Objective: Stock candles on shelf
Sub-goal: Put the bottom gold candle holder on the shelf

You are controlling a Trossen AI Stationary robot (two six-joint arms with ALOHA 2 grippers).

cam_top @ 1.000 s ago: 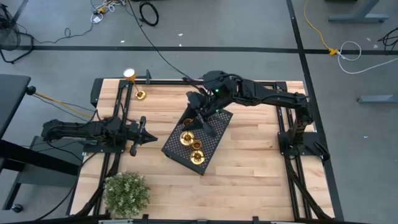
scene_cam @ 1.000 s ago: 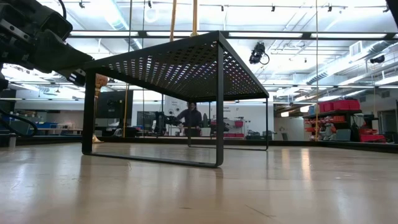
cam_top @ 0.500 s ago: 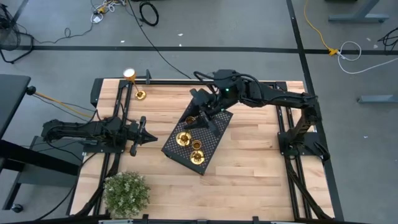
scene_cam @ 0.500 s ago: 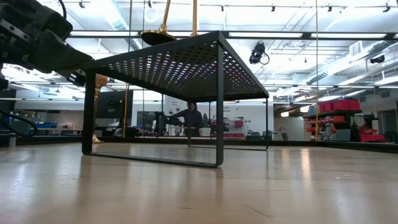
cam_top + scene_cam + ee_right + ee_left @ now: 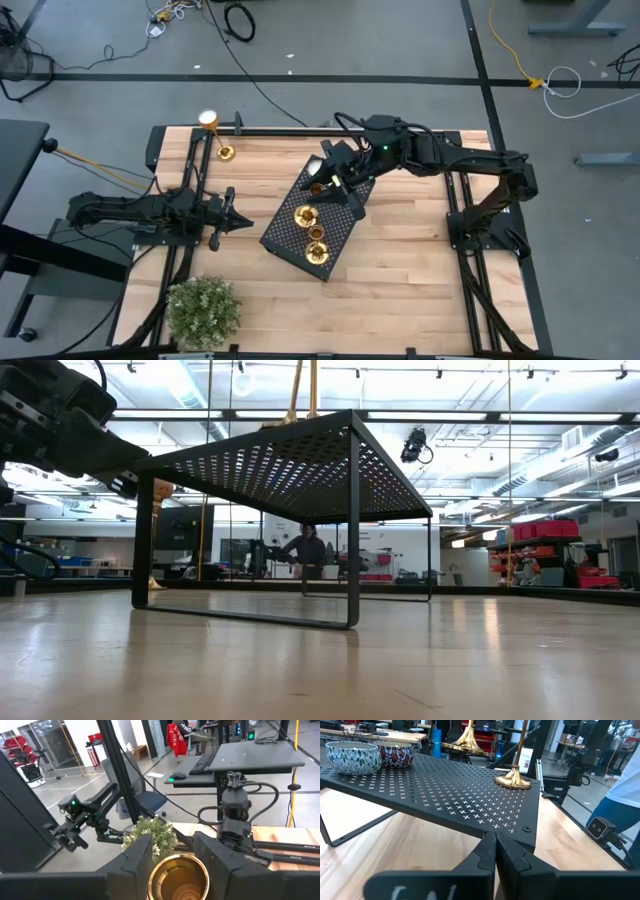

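Currently the right gripper (image 5: 335, 183) grips a candle (image 5: 318, 187) over the shelf's (image 5: 338, 228) far end, stem upright, brass cup (image 5: 178, 879) between its fingers (image 5: 136, 862). One more candle stands upright on the shelf, long axis vertical; a third (image 5: 225, 152) stands at the bench's (image 5: 400, 260) far left corner. The left gripper (image 5: 232, 221), clenched shut and holding nothing, waits near the bench's left edge, pointing at the shelf.

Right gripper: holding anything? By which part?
Yes. The right gripper is holding a candle, its fingers on either side of the gold cup at the top, above the shelf. The left gripper is shut and empty.
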